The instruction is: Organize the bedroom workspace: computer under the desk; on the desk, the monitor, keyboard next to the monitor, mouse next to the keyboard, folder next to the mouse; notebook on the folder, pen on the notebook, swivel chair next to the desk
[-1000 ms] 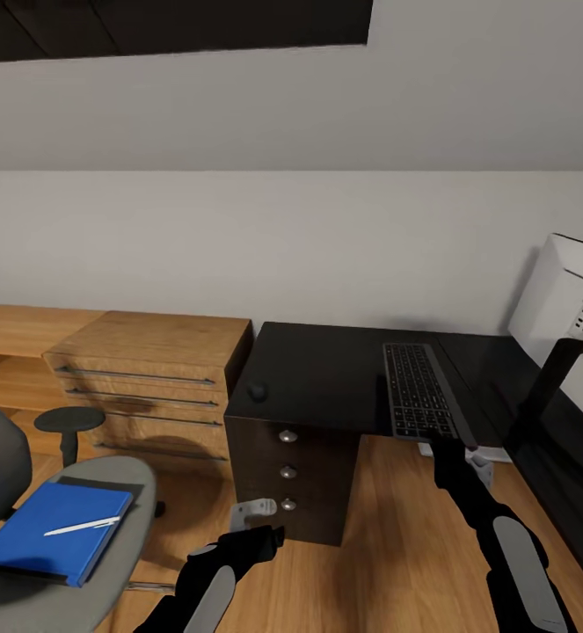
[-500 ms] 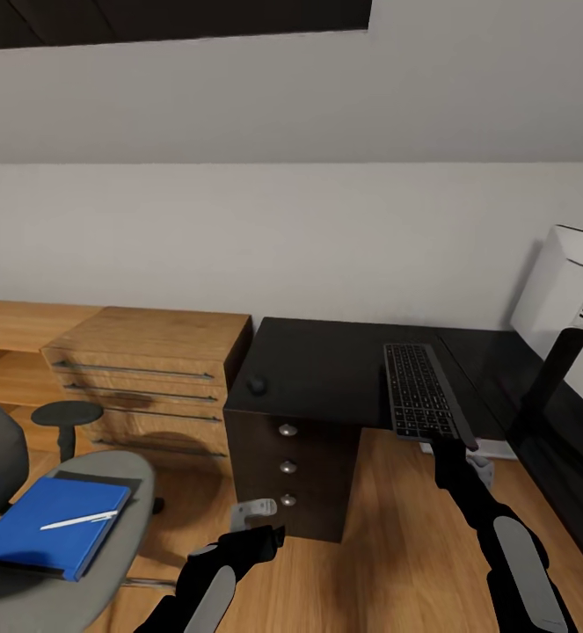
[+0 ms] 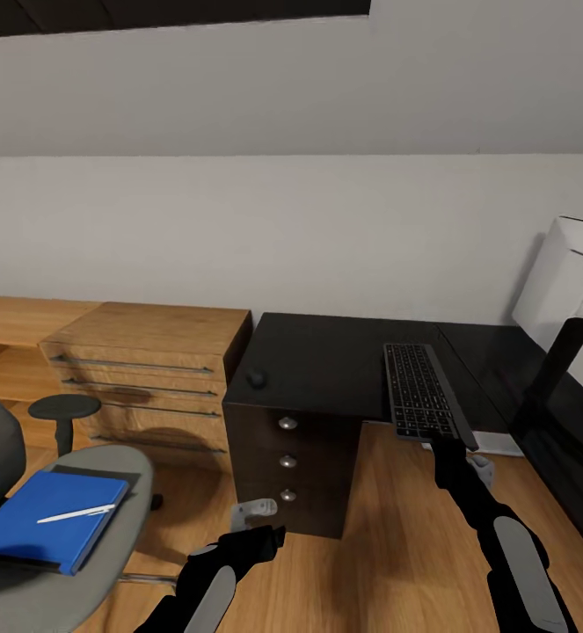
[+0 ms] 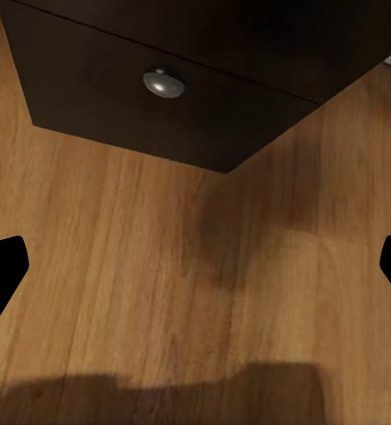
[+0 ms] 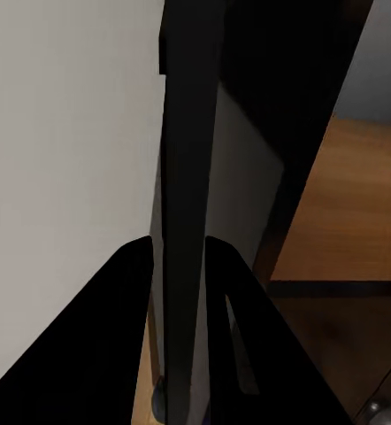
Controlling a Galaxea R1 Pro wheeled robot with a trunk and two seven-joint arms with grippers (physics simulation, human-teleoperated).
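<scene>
Desk (image 3: 326,365): we find the black top below the held keyboard, with a three-drawer unit (image 3: 287,462) beneath its left end.
Keyboard (image 3: 421,392): is held in the air over the desk with its near end jutting past the front edge; we see the right gripper (image 3: 454,446) clamped on that near end, its fingers (image 5: 125,319) pressed against both faces of the thin board in the right wrist view.
Monitor (image 3: 572,281): stands at the desk's right end, white back toward us, on a black stand.
Mouse (image 3: 256,379): we note a small dark lump near the desk's left front corner.
Chair (image 3: 80,527): stands left of the desk, well apart from it.
Folder (image 3: 49,520): blue, flat on the chair seat.
Pen (image 3: 76,512): lies on top of the folder.
Left gripper (image 3: 260,526): hangs low over the wood floor (image 4: 160,292) before the drawer unit, jaws spread wide, holding nothing.
</scene>
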